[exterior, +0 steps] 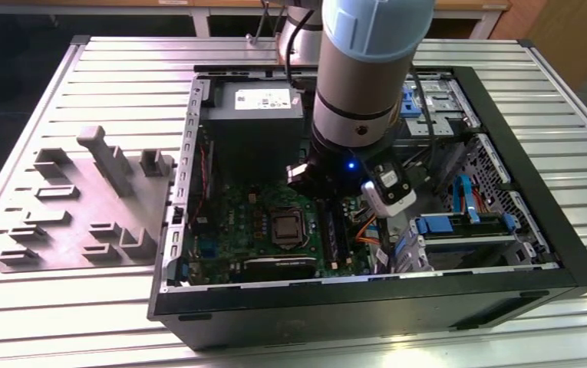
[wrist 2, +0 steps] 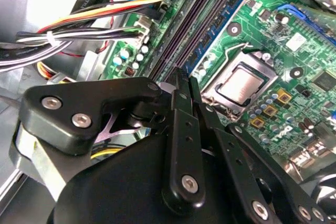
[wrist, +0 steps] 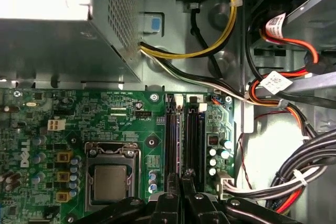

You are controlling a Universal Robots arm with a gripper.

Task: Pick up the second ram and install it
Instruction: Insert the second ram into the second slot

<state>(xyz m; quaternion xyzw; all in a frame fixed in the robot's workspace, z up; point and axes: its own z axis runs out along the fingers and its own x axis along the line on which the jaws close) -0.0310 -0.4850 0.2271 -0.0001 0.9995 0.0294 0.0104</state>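
Observation:
The second ram (wrist 2: 214,29), a thin blue-green strip, stands on edge in one of the long black slots of the green motherboard (exterior: 257,230). In the first wrist view it shows as a narrow line in the slot (wrist: 194,140). My gripper (wrist 2: 186,77) is down inside the open computer case (exterior: 375,299), under the arm's wrist (exterior: 326,201). Its black fingers are shut together, and their tips (wrist: 185,174) sit right at the near end of the slots. Whether the tips touch the strip cannot be made out.
The grey power supply (exterior: 257,107) lies beyond the slots. Bundles of black, orange and yellow cables (wrist: 294,177) crowd one side of them. The processor socket (wrist: 107,182) is on the other side. A drive cage with blue clips (exterior: 457,226) and a grey parts fixture (exterior: 88,207) flank the board.

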